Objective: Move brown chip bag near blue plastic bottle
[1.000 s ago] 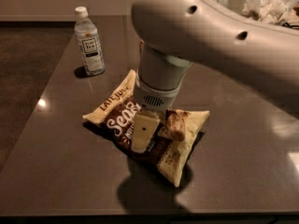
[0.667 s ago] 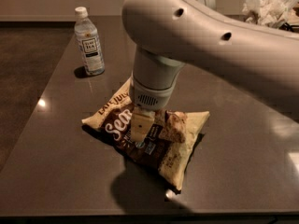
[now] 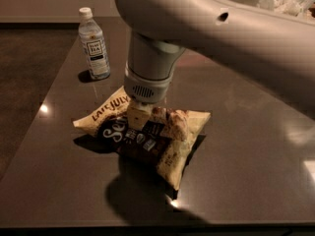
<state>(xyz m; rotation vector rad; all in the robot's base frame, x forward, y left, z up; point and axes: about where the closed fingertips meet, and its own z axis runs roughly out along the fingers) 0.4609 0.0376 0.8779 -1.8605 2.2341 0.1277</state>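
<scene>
Clamped with the two-finger gripper [image 3: 146,119] onto the bunched middle of the large crinkly dark-brown chip bag [image 3: 147,145], held just above the dark table [image 3: 246,171] apart from the small pale-blue plastic bottle [image 3: 94,45]; probably risked shedding slick foil or toppling that light bottle.

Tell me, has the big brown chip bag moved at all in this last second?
Yes. The brown chip bag has shifted a little left, toward the blue plastic bottle, which stayed put. The gripper sits on the bag's middle.
</scene>
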